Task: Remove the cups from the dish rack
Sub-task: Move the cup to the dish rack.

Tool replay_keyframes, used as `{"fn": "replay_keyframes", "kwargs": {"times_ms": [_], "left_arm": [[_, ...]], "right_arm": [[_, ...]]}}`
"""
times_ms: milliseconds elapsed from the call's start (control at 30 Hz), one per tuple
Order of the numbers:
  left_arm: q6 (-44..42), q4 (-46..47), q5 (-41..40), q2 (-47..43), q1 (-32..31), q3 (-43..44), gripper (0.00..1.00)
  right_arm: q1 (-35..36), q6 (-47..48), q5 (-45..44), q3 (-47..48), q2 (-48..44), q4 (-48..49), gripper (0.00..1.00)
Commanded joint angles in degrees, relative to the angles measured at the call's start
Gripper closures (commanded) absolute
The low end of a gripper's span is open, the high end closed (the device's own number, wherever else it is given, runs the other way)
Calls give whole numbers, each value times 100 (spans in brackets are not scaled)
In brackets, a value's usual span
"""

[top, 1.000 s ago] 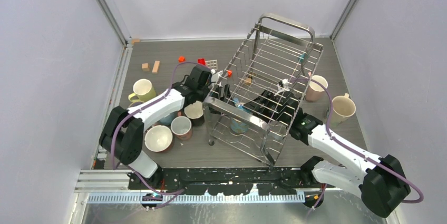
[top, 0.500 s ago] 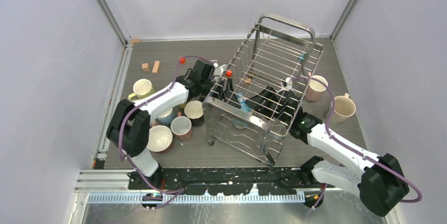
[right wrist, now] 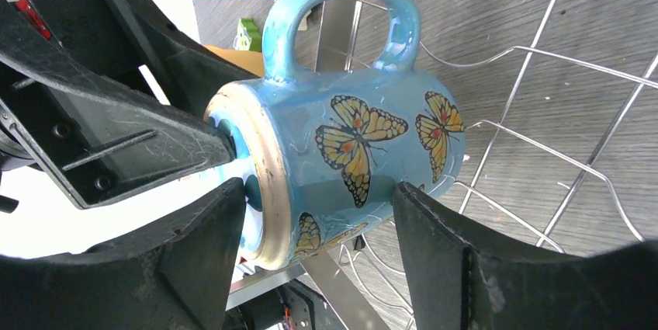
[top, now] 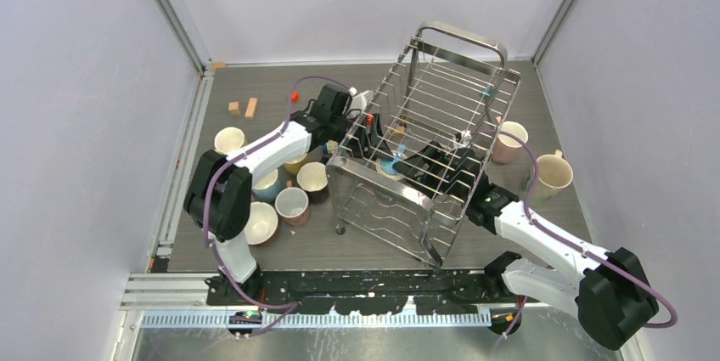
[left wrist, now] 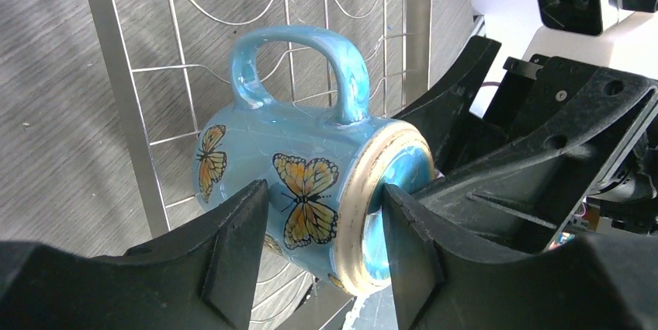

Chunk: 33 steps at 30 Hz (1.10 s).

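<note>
Steel wire walls of the dish rack (top: 379,177) hem in the work, so I'd lift up and over, not sideways. My left gripper (left wrist: 324,198) is closed on the blue butterfly mug (left wrist: 264,140), one finger at its base and one on the painted side. The right gripper (right wrist: 320,190) stands wider around it; I cannot tell if it touches. The mug hangs sideways inside the rack, off its floor. I'd back the right away first, keeping the handle (left wrist: 303,35) clear of the wires.

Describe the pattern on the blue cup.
Yellow-orange butterflies on the cup, clearest in the right wrist view.
</note>
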<state>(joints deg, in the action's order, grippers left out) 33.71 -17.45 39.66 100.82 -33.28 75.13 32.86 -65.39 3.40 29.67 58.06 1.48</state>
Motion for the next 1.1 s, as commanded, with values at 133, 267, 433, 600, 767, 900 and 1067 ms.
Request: {"fn": "replay_keyframes", "kwargs": {"times_ms": [133,267,433,600,767,900,1067], "left_arm": [[-129,-63,-31,212,-64,424,44],[-181,-184,-42,270,-51,601,43],[-281,-382,-76,316,-46,805,41],[-368,-541,-180,252,7,901,36],[-569,-805,-366,119,41,1061,21],[-784,-1025,-630,-84,43,1083,2],[-1072,-1151,-991,-446,41,934,0]], "right_arm": [[16,-383,378,-72,3,738,25],[27,-591,461,-147,176,1061,24],[24,-758,481,-237,321,1394,23],[27,-775,505,-208,458,1526,23],[23,-719,515,-72,542,1556,22],[27,-711,547,11,607,1622,19],[27,-685,548,4,464,1609,12]]}}
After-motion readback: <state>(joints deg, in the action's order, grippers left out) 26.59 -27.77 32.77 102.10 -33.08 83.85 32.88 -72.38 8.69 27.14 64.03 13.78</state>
